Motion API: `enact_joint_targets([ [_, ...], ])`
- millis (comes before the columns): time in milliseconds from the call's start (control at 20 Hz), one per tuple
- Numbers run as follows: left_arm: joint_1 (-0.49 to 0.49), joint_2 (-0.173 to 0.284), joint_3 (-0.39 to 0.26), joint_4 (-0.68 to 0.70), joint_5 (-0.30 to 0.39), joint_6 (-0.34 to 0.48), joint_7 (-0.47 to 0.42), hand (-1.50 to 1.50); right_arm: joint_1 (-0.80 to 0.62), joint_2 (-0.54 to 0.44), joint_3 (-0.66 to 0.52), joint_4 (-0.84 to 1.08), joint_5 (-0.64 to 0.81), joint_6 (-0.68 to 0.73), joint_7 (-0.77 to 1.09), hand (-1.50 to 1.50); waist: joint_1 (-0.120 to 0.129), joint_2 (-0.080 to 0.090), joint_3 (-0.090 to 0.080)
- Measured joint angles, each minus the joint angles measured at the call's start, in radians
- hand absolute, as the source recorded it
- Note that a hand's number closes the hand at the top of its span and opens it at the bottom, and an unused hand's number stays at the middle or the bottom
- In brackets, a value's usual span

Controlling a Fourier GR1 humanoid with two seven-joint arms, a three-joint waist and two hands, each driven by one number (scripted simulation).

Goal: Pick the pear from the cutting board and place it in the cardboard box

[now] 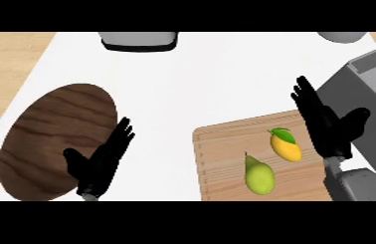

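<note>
A green pear point(258, 175) lies on the light wooden cutting board point(228, 153) at the lower right, stem pointing away from me. Just right of it lies a yellow mango point(286, 146) with a green leaf. My right hand point(323, 123) is open above the board's right edge, fingers straight and pointing up-left, a little right of the mango and apart from the pear. My left hand point(103, 161) is open at the lower left, fingers up, resting. A grey box point(351, 86) stands at the right edge, partly hidden by my right hand.
A dark wooden oval board point(51, 138) lies at the left under my left hand's side. A grey container with a black base point(140, 40) stands at the back centre, and a grey round object point(341, 36) at the back right. The counter top point(198, 83) is white.
</note>
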Motion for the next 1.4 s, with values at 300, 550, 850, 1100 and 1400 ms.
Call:
enact_joint_targets([
  [300,-0.052,0.158,0.062,0.004,-0.148,0.072,-0.027,0.00,0.103,-0.121,-0.060,-0.086,0.061,0.080,-0.228,-1.50,-0.096,-0.011,-0.033],
  [550,-0.058,0.229,0.076,0.019,-0.223,0.102,-0.040,0.00,0.213,-0.156,-0.208,-0.095,0.133,-0.038,-0.434,-1.50,-0.151,-0.023,-0.046],
  [850,-0.092,0.255,0.069,0.044,-0.287,0.114,-0.049,0.00,0.482,-0.219,-0.218,-0.199,0.298,-0.045,-0.727,-1.50,-0.142,-0.009,-0.049],
  [1100,-0.118,0.258,0.065,0.045,-0.310,0.115,-0.033,0.00,0.699,-0.319,-0.210,-0.377,0.477,-0.104,-0.654,-1.50,-0.131,-0.004,-0.053],
  [1400,-0.140,0.256,0.064,0.052,-0.319,0.095,-0.023,0.00,0.896,-0.403,-0.179,-0.697,0.648,-0.095,-0.366,-1.50,-0.106,0.002,-0.055],
])
